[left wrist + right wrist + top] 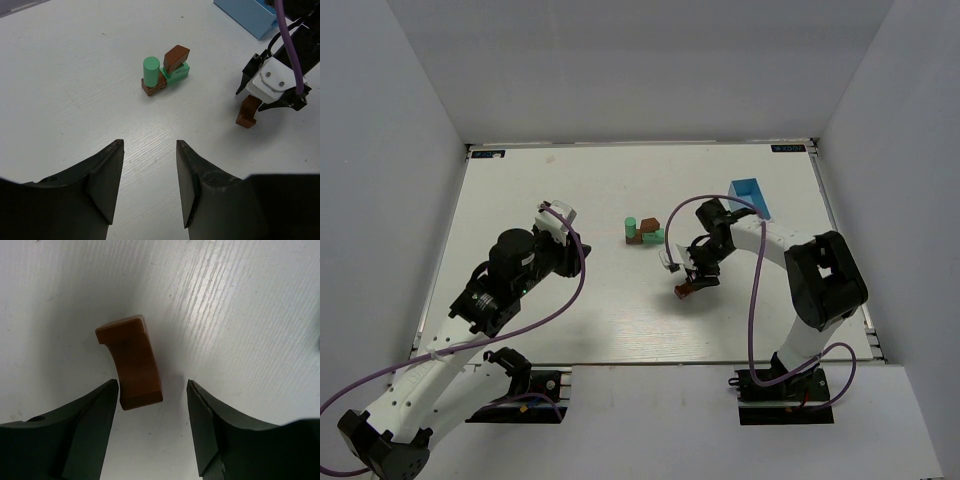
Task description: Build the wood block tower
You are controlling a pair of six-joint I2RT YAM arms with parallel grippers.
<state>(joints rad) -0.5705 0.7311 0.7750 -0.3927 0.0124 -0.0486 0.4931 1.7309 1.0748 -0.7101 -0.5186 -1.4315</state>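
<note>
The tower [643, 232] in the middle of the counter [600, 180] is part built from four blocks: a green cylinder [151, 70] on a brown block [149, 88], and a brown wedge [176, 56] on a green block [180, 74] beside it. The fifth, a brown arch [131, 362], lies near right between the parted jaws of the right end effector [152, 383], not yet gripped, while the left end effector [149, 143] hangs open and empty. That makes two green and three brown.

Both arms wear white shells over chunky black joints, the left arm [420, 375] and the right arm [825, 280] alike. A purple cable [752, 310] loops along each one, and each stands on a black base plate [785, 410]. The fingers [107, 175] are dark matte wedges, and two small screws dot the right wrist's white housing [275, 82].
</note>
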